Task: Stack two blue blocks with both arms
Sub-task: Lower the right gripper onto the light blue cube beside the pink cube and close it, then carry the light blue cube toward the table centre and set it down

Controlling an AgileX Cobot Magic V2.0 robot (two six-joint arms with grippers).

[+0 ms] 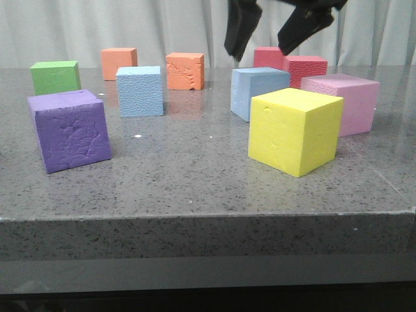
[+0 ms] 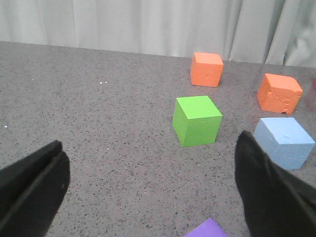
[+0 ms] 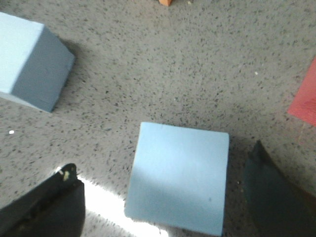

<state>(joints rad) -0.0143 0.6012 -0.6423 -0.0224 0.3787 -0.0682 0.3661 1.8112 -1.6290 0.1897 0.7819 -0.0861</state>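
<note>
The right gripper (image 1: 268,40) hangs wide open above the smoother blue block (image 1: 259,91), holding and touching nothing; in its wrist view the block (image 3: 177,183) lies between the two fingers. The left gripper (image 2: 148,192) is also spread wide and empty, with the pebbled blue block (image 2: 285,142) resting on the table (image 2: 98,123) some distance ahead of it.
</note>
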